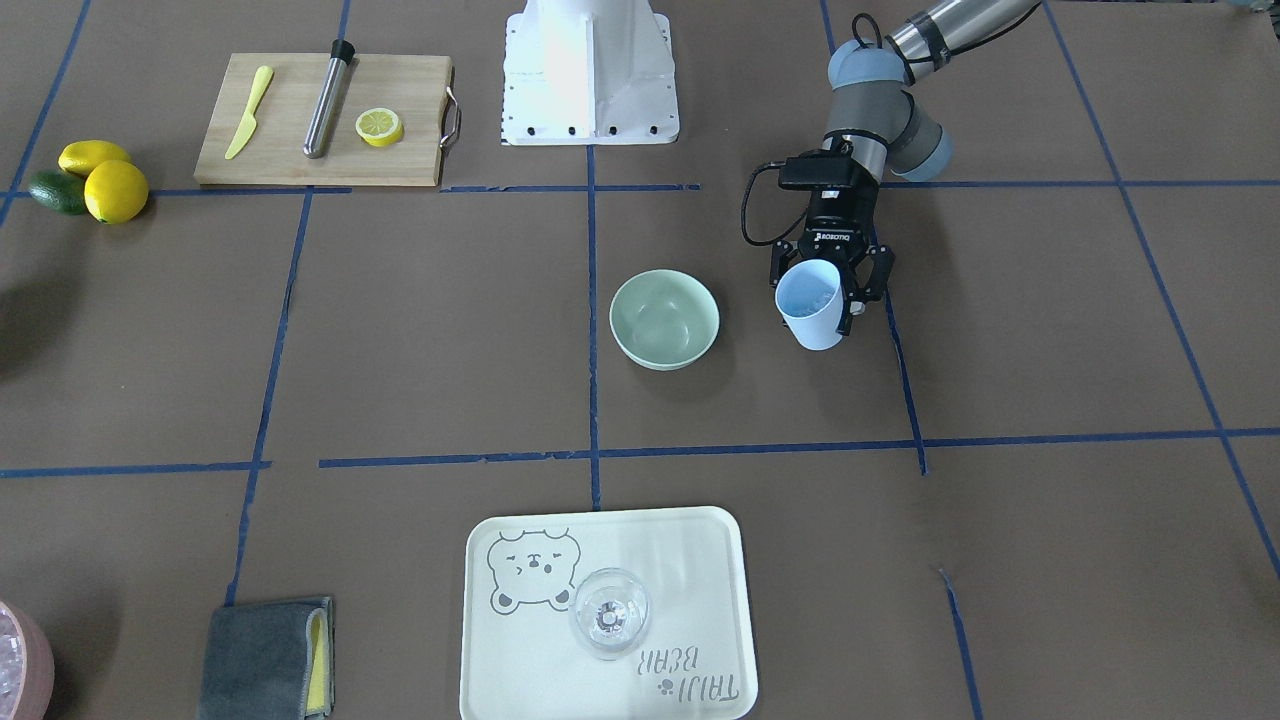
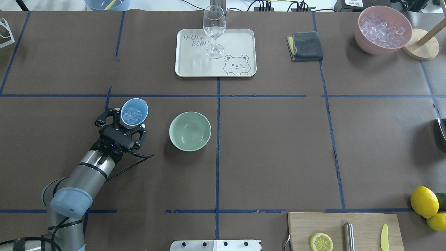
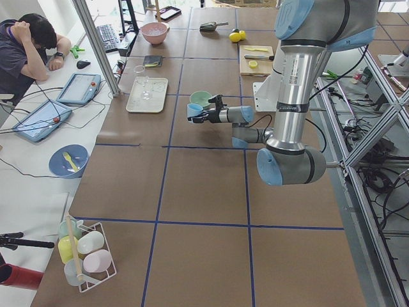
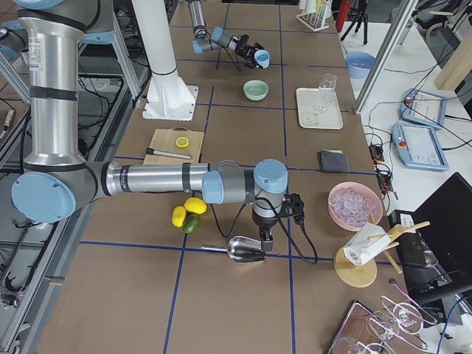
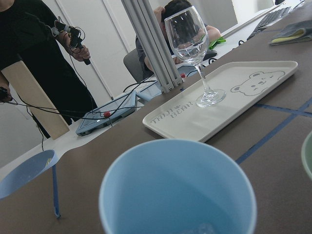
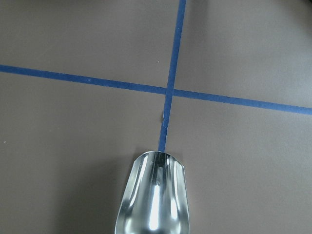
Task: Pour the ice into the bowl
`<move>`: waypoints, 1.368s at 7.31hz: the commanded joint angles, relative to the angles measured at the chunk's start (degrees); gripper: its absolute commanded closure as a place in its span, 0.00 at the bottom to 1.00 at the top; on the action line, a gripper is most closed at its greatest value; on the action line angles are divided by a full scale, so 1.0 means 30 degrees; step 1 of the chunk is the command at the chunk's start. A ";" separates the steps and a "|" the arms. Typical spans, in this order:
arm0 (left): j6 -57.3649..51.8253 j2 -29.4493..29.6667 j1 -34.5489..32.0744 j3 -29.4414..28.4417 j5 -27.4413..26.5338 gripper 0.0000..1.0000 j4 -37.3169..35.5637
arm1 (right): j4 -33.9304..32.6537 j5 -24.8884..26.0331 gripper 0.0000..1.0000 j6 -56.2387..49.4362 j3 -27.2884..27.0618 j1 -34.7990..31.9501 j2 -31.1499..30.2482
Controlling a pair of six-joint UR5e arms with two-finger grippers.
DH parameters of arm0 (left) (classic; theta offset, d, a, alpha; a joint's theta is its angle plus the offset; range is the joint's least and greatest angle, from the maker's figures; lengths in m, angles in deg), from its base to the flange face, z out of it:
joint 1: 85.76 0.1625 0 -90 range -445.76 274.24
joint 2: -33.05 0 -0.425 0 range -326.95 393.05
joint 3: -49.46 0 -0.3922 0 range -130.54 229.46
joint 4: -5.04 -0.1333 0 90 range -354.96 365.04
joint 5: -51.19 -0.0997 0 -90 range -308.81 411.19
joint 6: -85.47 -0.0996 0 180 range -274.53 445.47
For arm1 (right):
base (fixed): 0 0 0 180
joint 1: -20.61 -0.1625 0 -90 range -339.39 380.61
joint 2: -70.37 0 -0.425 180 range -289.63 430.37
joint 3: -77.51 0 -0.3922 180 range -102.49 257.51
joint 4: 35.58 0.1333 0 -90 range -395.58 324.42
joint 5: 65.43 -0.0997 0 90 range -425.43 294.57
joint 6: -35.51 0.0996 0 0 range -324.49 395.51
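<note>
- The ice [image 2: 131, 113] is a small heap of clear, glassy cubes in the bottom of a light blue cup [image 2: 139, 104].
- The left gripper [image 2: 129, 120] is clamped on the cup's sides.
- The bowl [image 2: 190, 131], pale mint green, round and smooth, sits at 3 o'clock from the cup in the overhead view, near but apart.
- The right gripper [image 4: 263, 237] points down by a metal scoop [image 4: 245, 251]; I cannot tell how its fingers are set.

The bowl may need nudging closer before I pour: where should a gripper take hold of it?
Pinch the mint-green bowl at its rim from straight above, one finger inside and one outside: it stands upright and open, and looks too wide to span.
</note>
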 commanded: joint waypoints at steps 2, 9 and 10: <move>-0.5225 0.2479 0.0090 -0.0058 -0.0771 1.00 -0.2390 | -0.0029 -0.0003 0.00 -0.0021 0.0007 -0.0312 -0.0278; -1.6509 0.3303 0.0119 -0.0088 -0.1119 1.00 -0.5869 | -0.0234 0.0085 0.00 0.0038 0.0153 -0.0781 -0.0600; -1.7209 0.3538 0.0119 -0.0117 -0.2805 1.00 -0.6844 | -0.0234 0.0056 0.00 0.0038 0.0182 -0.0897 -0.0688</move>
